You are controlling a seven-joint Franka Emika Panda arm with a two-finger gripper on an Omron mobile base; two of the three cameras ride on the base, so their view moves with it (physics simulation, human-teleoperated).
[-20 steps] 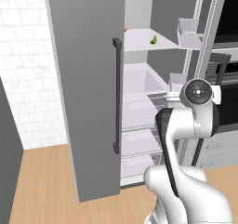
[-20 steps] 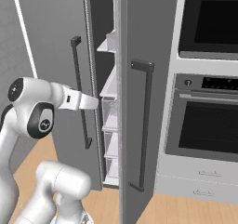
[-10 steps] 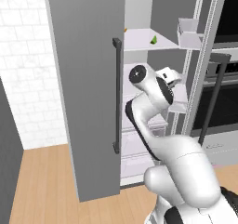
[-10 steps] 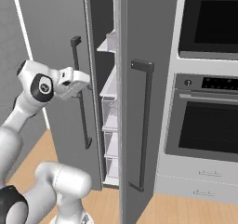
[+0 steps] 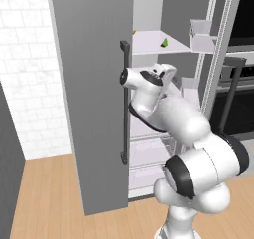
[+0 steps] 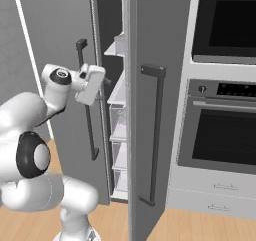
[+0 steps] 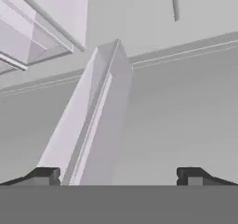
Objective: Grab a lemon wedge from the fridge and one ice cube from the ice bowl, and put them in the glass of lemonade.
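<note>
Above and beyond the gripper (image 7: 118, 175), the lemon wedge (image 5: 163, 42) sits on the upper shelf (image 5: 149, 43) of the open fridge (image 5: 94, 84). The gripper has swung up toward the doorway within the last second, jaws spread wide and empty. It looks lined up on the clear door bin.

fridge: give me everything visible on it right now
The fridge is a tall matte grey two-door cabinet. Its left door is shut and its right door stands ajar. Each door carries a long dark vertical bar handle. Inside are white shelves and clear drawers. An upper shelf holds the small yellow-green lemon wedge. It stands on the wood floor beside the black oven.
</note>
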